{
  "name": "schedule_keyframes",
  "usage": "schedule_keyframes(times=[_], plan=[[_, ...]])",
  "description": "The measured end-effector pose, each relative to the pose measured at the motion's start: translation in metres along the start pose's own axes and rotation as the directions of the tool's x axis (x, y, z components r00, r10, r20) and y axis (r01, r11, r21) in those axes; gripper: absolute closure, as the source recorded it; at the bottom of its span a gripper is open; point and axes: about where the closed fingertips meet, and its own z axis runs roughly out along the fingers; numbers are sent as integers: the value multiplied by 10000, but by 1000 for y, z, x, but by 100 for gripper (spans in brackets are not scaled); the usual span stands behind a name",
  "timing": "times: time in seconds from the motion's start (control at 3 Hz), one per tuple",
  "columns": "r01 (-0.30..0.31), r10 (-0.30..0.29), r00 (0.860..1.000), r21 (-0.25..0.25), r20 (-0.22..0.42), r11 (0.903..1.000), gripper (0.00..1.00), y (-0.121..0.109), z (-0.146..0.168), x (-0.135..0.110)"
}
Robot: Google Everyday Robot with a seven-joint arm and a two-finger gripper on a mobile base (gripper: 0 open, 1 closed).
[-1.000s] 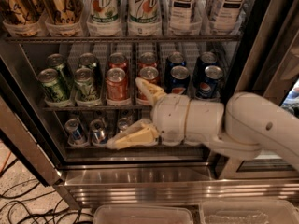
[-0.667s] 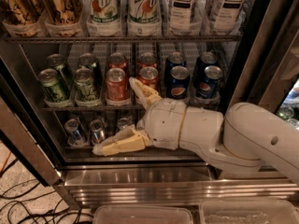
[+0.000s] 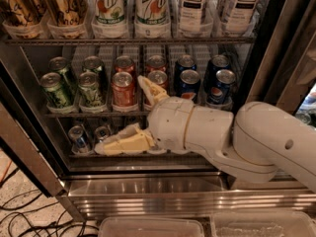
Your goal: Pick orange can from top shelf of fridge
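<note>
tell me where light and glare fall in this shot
Camera view: the top shelf is brightest, its orange cans glowing; glare streaks the fridge sill; the open end effector sits before the middle rack, the lowest rack dim.

We think this is a shop or snack room: a big drinks fridge [image 3: 148, 189] holds rows of cans [image 3: 123, 89] and bottles [image 3: 193, 6]. Our gripper [image 3: 137, 117], fingers spread wide, hangs at the middle rack's [image 3: 64, 113] front edge.
</note>
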Motion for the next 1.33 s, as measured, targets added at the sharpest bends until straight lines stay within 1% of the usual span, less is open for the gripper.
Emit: schedule_keyframes(times=[0.33,0.67,1.0,1.33], plan=[[-93,157,9976,933,-679,9956,0,-12,21,-4],[28,130,9957,1692,-918,9856,0,-31,21,-1],[28,129,9957,1692,-918,9856,0,-30,21,-1],[39,122,9974,2226,-709,9749,0,-36,28,-9]])
